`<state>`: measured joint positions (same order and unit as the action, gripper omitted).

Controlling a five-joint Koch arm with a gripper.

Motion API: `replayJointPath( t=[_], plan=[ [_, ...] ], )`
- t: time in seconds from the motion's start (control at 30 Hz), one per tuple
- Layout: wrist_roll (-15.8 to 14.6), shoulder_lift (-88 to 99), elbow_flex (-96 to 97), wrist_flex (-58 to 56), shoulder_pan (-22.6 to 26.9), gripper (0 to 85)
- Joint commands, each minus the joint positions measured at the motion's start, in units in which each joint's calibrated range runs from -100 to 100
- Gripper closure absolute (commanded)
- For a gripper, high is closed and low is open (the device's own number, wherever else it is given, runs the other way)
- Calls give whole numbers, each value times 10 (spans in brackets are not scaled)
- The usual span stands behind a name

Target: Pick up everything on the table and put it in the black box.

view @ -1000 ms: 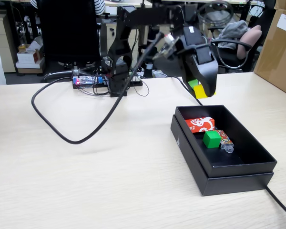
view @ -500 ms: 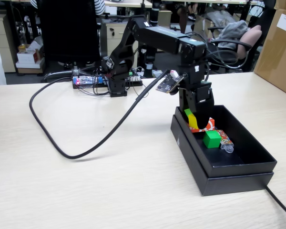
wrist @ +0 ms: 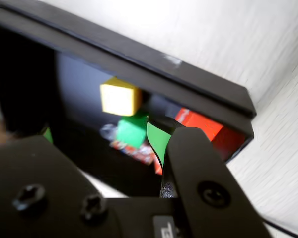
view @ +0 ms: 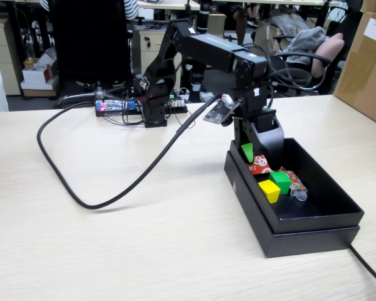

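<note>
Evidently printed, the red block bears white marks and swirls.

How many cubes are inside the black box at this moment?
2. The yellow cube lies by the box's left wall in the fixed view, and the green cube touches it just behind. Both sit in the black box. The pincer could hide something more.

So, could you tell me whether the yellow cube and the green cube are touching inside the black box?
Cannot tell. In the fixed view the yellow cube and green cube overlap; the wrist view is too blurred.
</note>
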<state>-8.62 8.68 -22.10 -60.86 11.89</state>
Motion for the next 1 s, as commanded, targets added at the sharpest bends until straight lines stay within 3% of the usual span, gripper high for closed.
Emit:
replayJointPath(
  t=[0.0, 0.33, 0.53, 0.8, 0.97],
  plan=[
    [11, 118, -26, 16, -20, 439],
    [48, 166, 160, 176, -105, 388],
    [63, 201, 360, 294, -118, 367],
    [72, 467, 624, 405, -115, 380],
    [75, 631, 743, 415, -120, 380]
  ],
)
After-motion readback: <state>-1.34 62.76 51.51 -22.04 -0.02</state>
